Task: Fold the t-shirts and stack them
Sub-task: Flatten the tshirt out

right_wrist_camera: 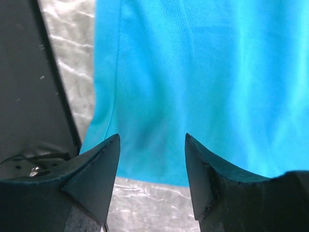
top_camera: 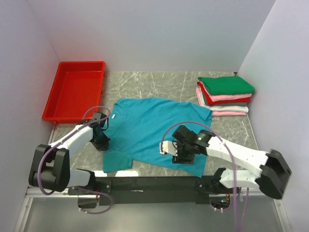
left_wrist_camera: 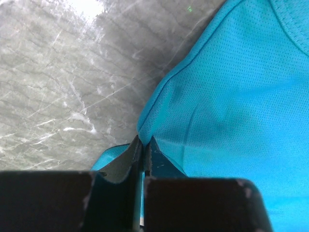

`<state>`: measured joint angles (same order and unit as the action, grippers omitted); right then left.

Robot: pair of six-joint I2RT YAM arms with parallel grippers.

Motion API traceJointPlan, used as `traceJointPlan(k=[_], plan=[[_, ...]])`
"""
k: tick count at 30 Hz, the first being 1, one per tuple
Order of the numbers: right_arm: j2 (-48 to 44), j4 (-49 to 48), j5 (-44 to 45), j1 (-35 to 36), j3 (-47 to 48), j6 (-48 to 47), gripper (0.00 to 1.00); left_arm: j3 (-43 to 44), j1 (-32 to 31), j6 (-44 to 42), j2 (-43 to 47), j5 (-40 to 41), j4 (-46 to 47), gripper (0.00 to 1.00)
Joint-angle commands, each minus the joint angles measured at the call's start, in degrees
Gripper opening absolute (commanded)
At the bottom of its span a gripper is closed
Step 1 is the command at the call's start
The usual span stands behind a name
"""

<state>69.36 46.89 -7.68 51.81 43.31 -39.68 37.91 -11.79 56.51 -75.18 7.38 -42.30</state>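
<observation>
The left pincer [left_wrist_camera: 143, 145] is closed tight on a hemmed edge at the left side of the one teal t-shirt [top_camera: 149, 125]. The right pincer [right_wrist_camera: 152, 140] stands open over the near hem, holding nothing. The shirt — plain, finely meshed — lies spread in the middle of the worktop [top_camera: 159, 82]. One folded stack [top_camera: 224, 92], green on top, sits at the far right corner — one red tray [top_camera: 73, 92] at the far left.

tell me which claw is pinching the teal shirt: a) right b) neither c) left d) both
c, the left claw is shut on the edge of the teal t-shirt, while the right claw hangs open over its hem.
</observation>
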Motion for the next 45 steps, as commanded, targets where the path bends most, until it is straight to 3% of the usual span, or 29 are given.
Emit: traceJointPlan(k=[1, 21, 25, 27, 31, 36, 40, 43, 44, 45], plan=[[-5.8, 6.3, -1.5, -0.3, -2.7, -0.5, 0.63, 1.1, 0.2, -1.6, 1.0, -0.2, 1.3, 0.00], [8.1, 7.5, -2.3, 4.7, -1.8, 1.9, 0.53, 1.2, 0.2, -2.6, 2.2, -1.6, 1.1, 0.00], [12.5, 6.2, -1.5, 5.5, -2.0, 3.1, 0.38, 1.4, 0.2, -2.9, 2.0, -1.9, 1.3, 0.00], [13.0, 6.0, -1.5, 5.6, -1.8, 2.9, 0.24, 1.4, 0.2, -3.2, 2.1, -2.3, 1.4, 0.00], [7.9, 9.3, -0.2, 4.4, 1.5, 2.4, 0.06, 1.9, 0.2, -4.5, 3.8, -4.2, 1.6, 0.00], [2.6, 15.3, 5.0, -5.3, 15.1, -1.9, 0.00, 7.3, 0.5, -5.6, 8.8, -4.1, 1.5, 0.00], [5.8, 14.2, 9.5, -15.8, 29.1, -6.0, 0.00, 16.2, 2.4, -5.4, 8.7, -6.1, 4.9, 0.00], [10.5, 9.2, 13.5, -22.5, 43.6, -7.0, 0.00, 28.9, 4.1, -5.0, 3.9, -9.5, 8.1, 0.00], [11.9, 6.5, 14.3, -24.2, 47.9, -7.2, 0.00, 37.9, 4.4, -4.9, 0.2, -10.8, 8.5, 0.00], [14.8, 5.4, 15.1, -25.4, 57.3, -7.2, 0.00, 43.2, 4.8, -4.8, -1.9, -12.8, 8.1, 0.00]])
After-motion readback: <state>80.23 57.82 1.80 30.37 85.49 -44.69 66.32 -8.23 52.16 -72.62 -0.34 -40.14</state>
